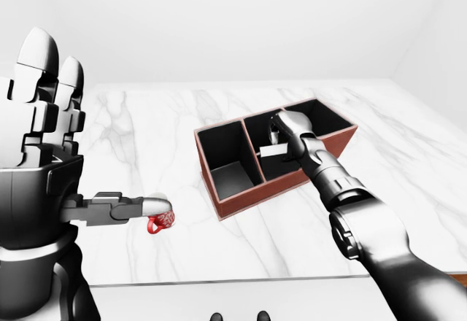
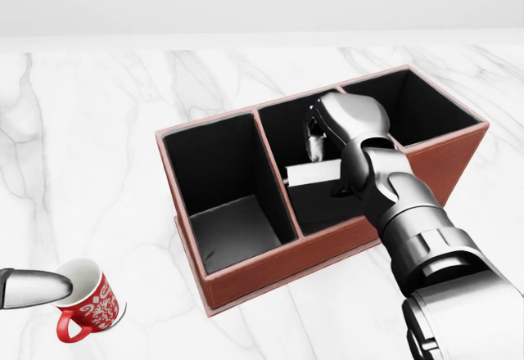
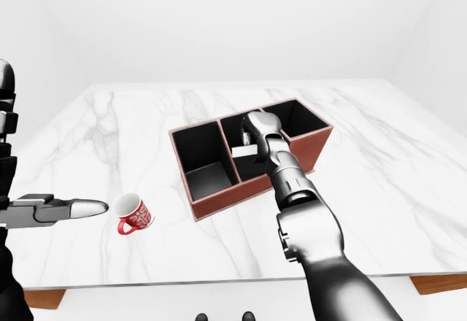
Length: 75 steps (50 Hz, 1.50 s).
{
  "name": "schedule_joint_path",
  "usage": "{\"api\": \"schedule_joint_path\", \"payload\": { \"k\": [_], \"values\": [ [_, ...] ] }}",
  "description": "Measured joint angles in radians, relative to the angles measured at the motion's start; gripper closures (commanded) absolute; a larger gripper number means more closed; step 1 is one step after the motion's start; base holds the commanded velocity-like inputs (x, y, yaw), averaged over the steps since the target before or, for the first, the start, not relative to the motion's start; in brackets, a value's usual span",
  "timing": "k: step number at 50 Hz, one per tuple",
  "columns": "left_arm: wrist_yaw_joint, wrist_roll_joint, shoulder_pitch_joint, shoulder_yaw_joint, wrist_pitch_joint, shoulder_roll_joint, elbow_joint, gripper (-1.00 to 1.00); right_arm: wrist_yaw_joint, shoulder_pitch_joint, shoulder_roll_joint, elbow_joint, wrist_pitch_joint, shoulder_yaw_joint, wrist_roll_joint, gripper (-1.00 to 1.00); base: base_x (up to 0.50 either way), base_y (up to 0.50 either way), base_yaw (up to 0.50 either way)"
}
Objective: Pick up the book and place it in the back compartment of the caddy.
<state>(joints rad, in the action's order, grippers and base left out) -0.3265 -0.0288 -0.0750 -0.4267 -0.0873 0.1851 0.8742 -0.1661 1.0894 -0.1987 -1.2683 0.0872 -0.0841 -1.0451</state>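
Head view: white-edged book [image 2: 314, 173] sits low inside red-brown caddy [image 2: 270, 263].
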Motion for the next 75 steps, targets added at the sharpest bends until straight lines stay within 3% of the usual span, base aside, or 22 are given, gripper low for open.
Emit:
{"api": "schedule_joint_path", "payload": {
  "k": [36,75],
  "values": [
    [0.000,0.005,0.001,0.008,0.000,-0.003,-0.009,-0.95,-0.146,0.039,0.010,-0.046,0.000,-0.013,-0.072,1.00,0.00,0.00,0.00],
    [0.001,0.007,-0.001,0.012,0.000,-0.003,-0.007,-0.95,-0.227,0.019,0.007,-0.059,0.000,0.015,-0.140,1.00,0.00,0.00,0.00]
  ]
}}
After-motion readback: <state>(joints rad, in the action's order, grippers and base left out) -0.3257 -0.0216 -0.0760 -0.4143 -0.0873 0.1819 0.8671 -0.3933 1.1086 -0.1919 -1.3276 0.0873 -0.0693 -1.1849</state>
